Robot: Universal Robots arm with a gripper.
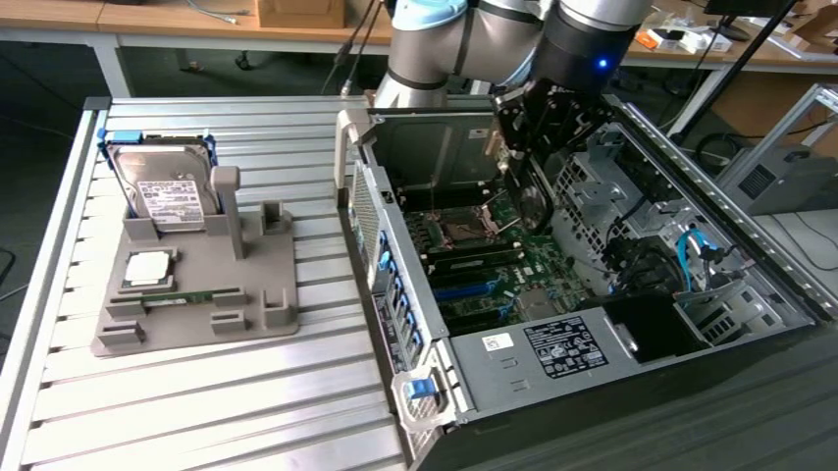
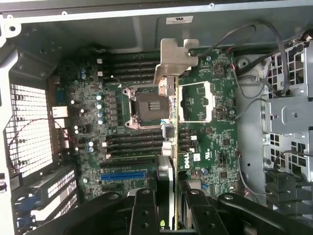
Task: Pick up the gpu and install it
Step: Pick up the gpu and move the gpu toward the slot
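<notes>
My gripper (image 1: 531, 137) hangs over the open computer case (image 1: 497, 383), shut on the gpu (image 1: 528, 196), which hangs down as a dark blade toward the motherboard (image 1: 485, 285). In the wrist view the gpu (image 2: 173, 122) appears edge-on as a thin strip. Its silver end bracket (image 2: 174, 58) is at the far end. The black fingers (image 2: 143, 210) clamp it from both sides, gripper (image 2: 168, 198). The card floats above the board, over the strip between the empty processor socket (image 2: 146, 105) and the white-framed socket (image 2: 196, 102).
A blue expansion slot (image 2: 122, 175) and black memory slots (image 2: 129, 142) lie on the board. Cables (image 2: 254, 63) and a drive cage (image 2: 288, 112) line one side of the case. On the slatted table, a grey fixture (image 1: 196, 294) holds a hard drive (image 1: 164, 191), a processor (image 1: 147, 267) and a memory strip (image 1: 194, 295).
</notes>
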